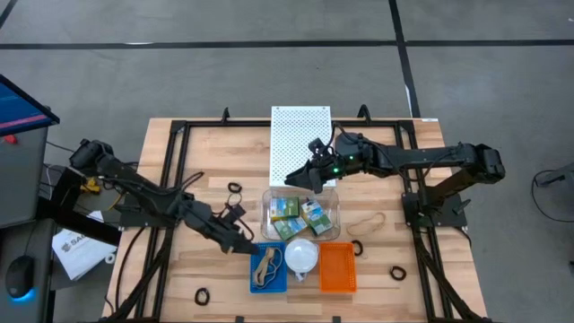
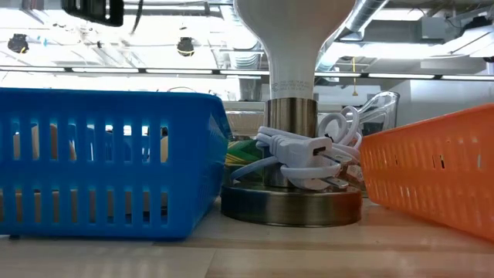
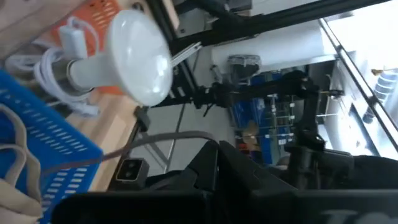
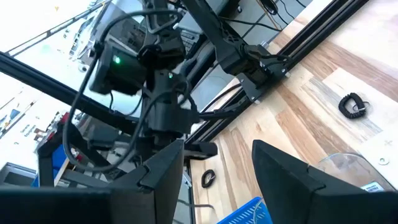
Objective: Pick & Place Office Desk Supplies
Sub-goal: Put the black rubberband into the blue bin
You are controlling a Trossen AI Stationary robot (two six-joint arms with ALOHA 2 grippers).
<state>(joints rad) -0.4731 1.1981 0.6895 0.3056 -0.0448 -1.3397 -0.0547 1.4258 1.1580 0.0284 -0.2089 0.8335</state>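
From above, the butcher-block table (image 1: 179,269) carries a black metal frame, a white perforated board (image 1: 300,135) and three things in a row near the front edge: a blue slatted basket (image 1: 268,267), a white lamp (image 1: 301,255) and an orange slatted basket (image 1: 337,267). A clear plastic box (image 1: 334,199) just behind them holds yellow-and-green crayon boxes (image 1: 300,217). The right gripper (image 1: 303,179) hangs over that box's rim at about eleven o'clock from the crayon boxes, its fingers spread apart and holding nothing. The left gripper (image 1: 244,244) hovers near the blue basket's back left corner, well above its rim, fingers closed. Tan rubber bands (image 1: 267,264) lie in the blue basket, another tan band (image 1: 366,222) lies at three o'clock of the clear box, and black rings (image 1: 235,187) are scattered on bare wood toward the edges, with open room around them.

At table height, the blue basket (image 2: 100,162) and the orange basket (image 2: 432,170) flank the lamp's brushed metal base (image 2: 289,202), with a coiled white cord (image 2: 305,154) resting on it.

The left wrist view shows the lamp's smooth white shade (image 3: 140,59), the blue basket's slats (image 3: 50,143) and a tan band (image 3: 15,174).

The right wrist view shows its two dark fingers (image 4: 158,171) set wide, a black coiled ring (image 4: 353,104) on the wood, a second ring (image 4: 208,178) and the blue basket's corner (image 4: 249,211).
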